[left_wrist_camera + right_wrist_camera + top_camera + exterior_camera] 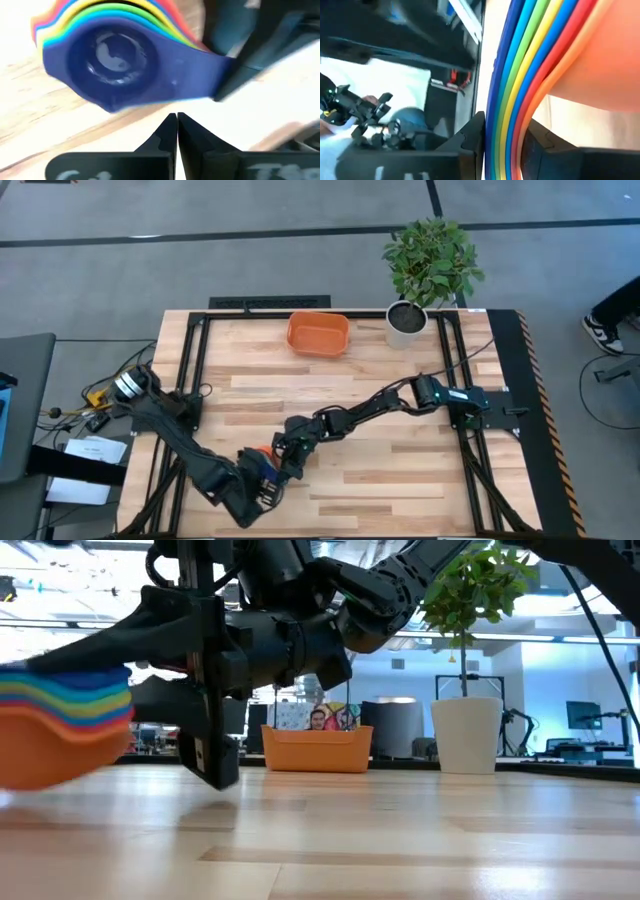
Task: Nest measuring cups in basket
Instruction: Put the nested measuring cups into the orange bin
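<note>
The measuring cups point(107, 52) are nested in one stack, navy on top and orange at the bottom. The stack is left of the table's middle, toward the near edge point(262, 460), and shows at the left of the low view point(60, 730). My right gripper point(506, 125) reaches in from the table's right point(284, 450) and is shut on the stacked handles. My left gripper point(176, 120) is shut and empty, just on the near side of the stack point(262, 483). The orange basket point(318, 333) stands on its base at the far edge. My right gripper pinches the stacked flat handles point(520, 95) between its two fingers, one finger point(472, 132) against the navy top handle and the other point(542, 142) against the orange bottom one. It comes about level from the table's right. The stack sits level, open side up, seemingly just clear of the table.
A white pot with a green plant point(407, 320) stands at the far edge, right of the basket. Bare wooden table top point(400, 480) lies between the stack and the basket and toward the right. Black frame rails point(190, 370) run along the table's sides.
</note>
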`<state>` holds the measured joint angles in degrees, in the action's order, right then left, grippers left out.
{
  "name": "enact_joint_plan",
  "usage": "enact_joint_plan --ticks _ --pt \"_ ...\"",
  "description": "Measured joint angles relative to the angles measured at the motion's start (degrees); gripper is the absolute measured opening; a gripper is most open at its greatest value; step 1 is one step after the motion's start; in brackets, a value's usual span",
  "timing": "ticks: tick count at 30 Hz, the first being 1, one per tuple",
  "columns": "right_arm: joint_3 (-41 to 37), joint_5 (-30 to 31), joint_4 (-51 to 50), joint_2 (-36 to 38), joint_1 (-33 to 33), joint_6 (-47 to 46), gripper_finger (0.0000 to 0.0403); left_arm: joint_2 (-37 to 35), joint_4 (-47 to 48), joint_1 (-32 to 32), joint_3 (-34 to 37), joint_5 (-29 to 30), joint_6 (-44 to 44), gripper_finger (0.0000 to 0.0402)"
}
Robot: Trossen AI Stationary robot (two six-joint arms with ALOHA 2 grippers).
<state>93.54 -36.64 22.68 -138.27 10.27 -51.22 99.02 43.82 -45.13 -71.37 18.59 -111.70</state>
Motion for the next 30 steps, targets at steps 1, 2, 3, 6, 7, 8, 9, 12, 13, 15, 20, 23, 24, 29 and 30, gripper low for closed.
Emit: enact_joint_plan --ticks 1,2,3,6,7,8,9,12,13,15,20,23,24,29,30 --pt "0.0 -0.03 0.9 0.02 -0.32 -0.53 0.01 -1.52 0.81 -0.57 0.0 1.38 -0.42 0.0" --pt "0.0 -0.05 1.76 0.1 -0.72 -1.31 0.01 -3.19 1.84 -1.09 0.0 2.98 -0.74 0.0" --pt "0.0 -0.2 3.22 0.13 -1.12 -2.45 0.0101 -4.94 2.86 -1.56 0.0 4.63 -1.03 0.0" --pt "-0.23 -0.96 9.79 0.15 -2.25 -7.32 0.0101 -10.5 6.4 -3.05 0.0 9.36 -1.33 0.0" --pt "-0.66 -0.85 12.59 0.23 -2.62 -9.11 0.0101 -12.06 7.86 -3.39 0.0 10.65 -1.29 0.0" --pt "-1.32 -0.68 15.79 0.28 -3.0 -11.27 0.01 -13.69 9.25 -3.68 0.0 11.84 -0.95 0.0" --pt "-2.03 -0.44 19.05 0.28 -3.43 -13.42 0.01 -15.11 10.73 -3.75 0.0 12.76 -0.31 0.0" --pt "-4.86 2.15 30.14 0.28 -4.65 -20.91 0.0099 -18.7 15.74 -3.84 0.0 14.58 1.54 0.0" --pt "-5.97 3.68 34.08 0.28 -5.05 -23.17 0.0099 -19.56 17.45 -3.83 0.0 14.9 1.92 0.0" --pt "-8.63 7.79 41.74 0.32 -5.83 -27.37 0.0099 -21.08 20.6 -3.3 0.0 15.17 3.12 0.0" --pt "-15.45 17.91 54.43 0.32 -6.97 -31.87 0.0099 -23.61 26.88 -2.16 0.0 15.3 7.09 0.0" --pt "-18.27 22.14 56.23 0.95 -6.8 -31.51 0.0099 -24.8 29.97 -1.46 0.0 15.26 9.93 0.0" --pt "-18.82 23.97 56.23 1.29 -6.57 -30.54 0.0099 -25.36 30.94 -1.18 0.0 15.27 11.03 0.0" --pt "-21.03 31.67 54.26 4.34 -5.87 -24.36 0.0099 -28.46 35.03 -0.18 0.0 15.23 16.29 0.0" --pt "-21.22 32.53 52.98 5.09 -5.96 -23.29 0.0099 -29.14 35.86 0.02 0.0 15.3 17.08 0.0"
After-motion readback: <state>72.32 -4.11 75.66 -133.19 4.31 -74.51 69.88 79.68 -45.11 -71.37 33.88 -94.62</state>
